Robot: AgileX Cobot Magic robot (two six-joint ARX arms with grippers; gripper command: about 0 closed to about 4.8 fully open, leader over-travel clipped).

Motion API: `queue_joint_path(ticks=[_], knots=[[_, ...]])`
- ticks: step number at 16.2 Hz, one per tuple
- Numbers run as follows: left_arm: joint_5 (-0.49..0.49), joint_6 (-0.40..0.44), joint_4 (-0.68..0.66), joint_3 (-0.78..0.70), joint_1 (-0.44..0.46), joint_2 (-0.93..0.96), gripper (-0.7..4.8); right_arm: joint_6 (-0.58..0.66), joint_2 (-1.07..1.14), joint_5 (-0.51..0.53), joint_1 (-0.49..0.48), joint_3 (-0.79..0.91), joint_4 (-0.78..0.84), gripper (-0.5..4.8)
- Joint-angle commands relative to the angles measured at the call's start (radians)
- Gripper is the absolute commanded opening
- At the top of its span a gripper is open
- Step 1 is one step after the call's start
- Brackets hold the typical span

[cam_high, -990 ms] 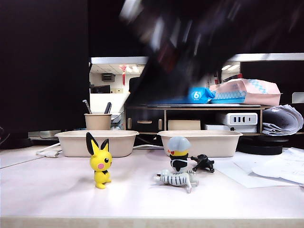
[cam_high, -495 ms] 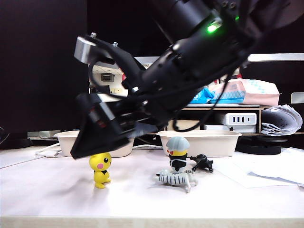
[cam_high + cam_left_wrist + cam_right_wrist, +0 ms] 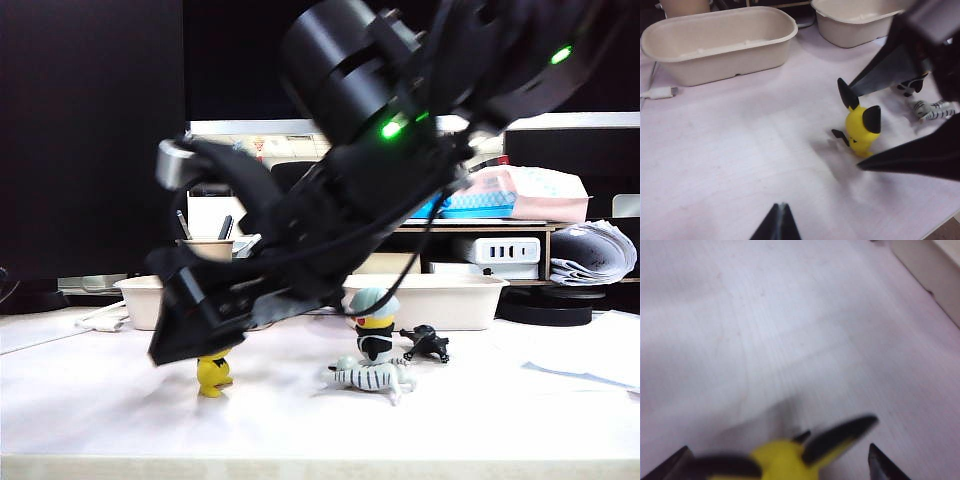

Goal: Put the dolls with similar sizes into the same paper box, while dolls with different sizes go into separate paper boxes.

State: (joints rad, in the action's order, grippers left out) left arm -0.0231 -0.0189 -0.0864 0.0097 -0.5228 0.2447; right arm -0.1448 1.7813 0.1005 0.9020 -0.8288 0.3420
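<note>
The yellow black-eared doll point(image 3: 862, 130) stands on the table, only its lower body showing below my right gripper point(image 3: 190, 345). That gripper is open, reaches across to the left, and has one finger point(image 3: 890, 75) on each side of the doll's head point(image 3: 780, 460), apart from it. The white-capped doll point(image 3: 375, 325), the striped animal point(image 3: 368, 377) and the black creature point(image 3: 428, 343) sit together further right. Two beige paper boxes point(image 3: 135, 295) point(image 3: 450, 300) stand behind. My left gripper point(image 3: 781, 210) is shut, holds nothing, and hangs over bare table.
A round beige pen cup point(image 3: 205, 252) stands behind the left box. A white cable plug point(image 3: 657, 92) lies beside that box. Loose papers point(image 3: 590, 355) lie at the right, with a shelf of boxes and a power strip point(image 3: 500, 250) behind.
My right arm has swung down from above, its gripper has opened wide and dropped over the yellow doll's head. The dolls, the boxes and my left gripper have not moved.
</note>
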Motion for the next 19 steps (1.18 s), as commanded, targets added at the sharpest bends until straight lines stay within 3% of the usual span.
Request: queue_joint_path(ticks=[1, 2, 3, 4, 5, 10, 12, 14, 16, 19], knots=[[0.0, 0.001, 0.013, 0.002, 0.0, 0.001, -0.05, 0.014, 0.029, -0.007, -0.003, -0.013, 0.011, 4.79], [0.0, 0.001, 0.013, 0.002, 0.0, 0.001, -0.05, 0.014, 0.031, -0.013, -0.006, -0.013, 0.001, 4.79], [0.0, 0.001, 0.013, 0.002, 0.0, 0.001, -0.05, 0.014, 0.033, -0.014, -0.008, -0.013, 0.0, 4.45], [0.0, 0.001, 0.013, 0.002, 0.0, 0.001, -0.05, 0.014, 0.033, -0.018, -0.015, -0.013, 0.007, 2.86], [0.0, 0.001, 0.013, 0.002, 0.0, 0.001, -0.05, 0.014, 0.033, -0.016, -0.023, -0.013, 0.015, 1.65], [0.0, 0.001, 0.013, 0.002, 0.0, 0.001, -0.05, 0.042, 0.031, -0.017, -0.027, -0.027, 0.165, 1.15], [0.0, 0.001, 0.012, 0.002, 0.002, -0.024, -0.05, 0.041, 0.038, -0.021, -0.04, -0.158, 0.123, 1.17], [-0.035, 0.001, 0.013, 0.002, 0.089, -0.118, -0.05, 0.042, 0.104, -0.012, -0.065, -0.372, 0.031, 1.49], [-0.034, 0.001, 0.014, 0.002, 0.201, -0.198, -0.05, 0.04, 0.206, -0.013, -0.091, -0.592, -0.073, 1.49], [-0.034, 0.001, 0.013, 0.002, 0.271, -0.231, -0.05, 0.04, 0.353, -0.014, -0.121, -0.79, -0.136, 1.49]])
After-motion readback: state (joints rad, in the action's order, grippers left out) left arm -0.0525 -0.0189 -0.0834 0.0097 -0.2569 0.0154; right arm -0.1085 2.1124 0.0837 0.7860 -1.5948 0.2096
